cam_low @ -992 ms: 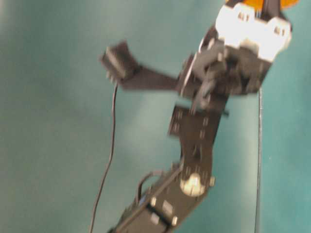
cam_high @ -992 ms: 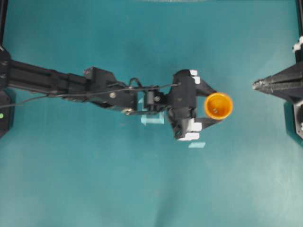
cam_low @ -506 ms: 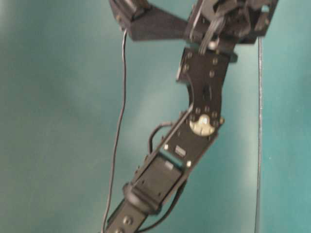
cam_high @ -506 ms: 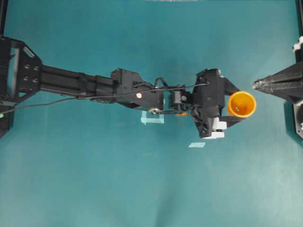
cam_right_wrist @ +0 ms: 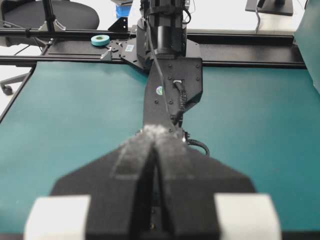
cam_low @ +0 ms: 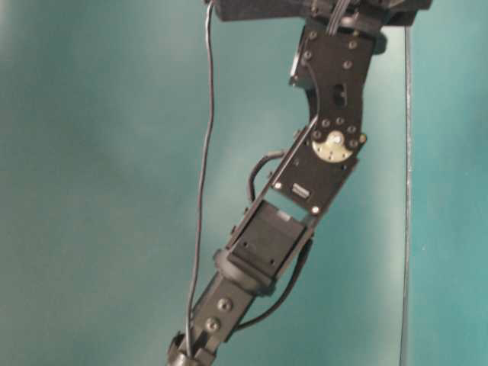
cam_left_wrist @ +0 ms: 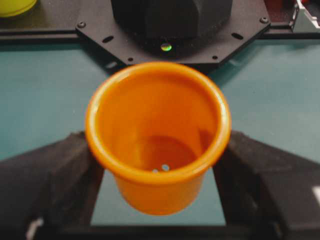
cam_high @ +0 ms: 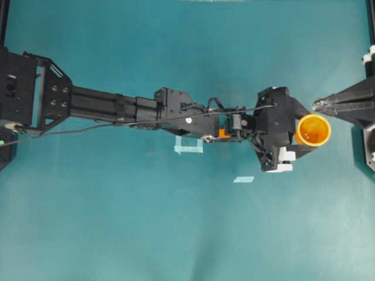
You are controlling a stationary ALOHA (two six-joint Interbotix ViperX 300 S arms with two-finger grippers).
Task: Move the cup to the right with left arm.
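Note:
The yellow-orange cup (cam_high: 314, 130) sits upright between the fingers of my left gripper (cam_high: 307, 130), far to the right of the overhead view. In the left wrist view both black fingers (cam_left_wrist: 55, 175) press the cup (cam_left_wrist: 157, 125) just under its rim, so the left gripper (cam_left_wrist: 158, 150) is shut on it. The left arm (cam_high: 146, 108) reaches in long from the left edge. Just right of the cup, my right gripper (cam_high: 317, 105) points at it, shut to a tip with nothing in it (cam_right_wrist: 156, 137). The table-level view holds only the left arm (cam_low: 320, 152).
A small orange cube (cam_high: 223, 133) peeks out from under the left arm's wrist. Two pale tape marks (cam_high: 188, 144) (cam_high: 244, 179) lie on the teal mat. The right arm's base (cam_left_wrist: 170, 25) stands close behind the cup. A tape roll (cam_right_wrist: 100, 40) rests on the far rail.
The left arm has stretched further right with the cup in its grip, bringing it close to the right gripper's tip. The right arm has stayed still.

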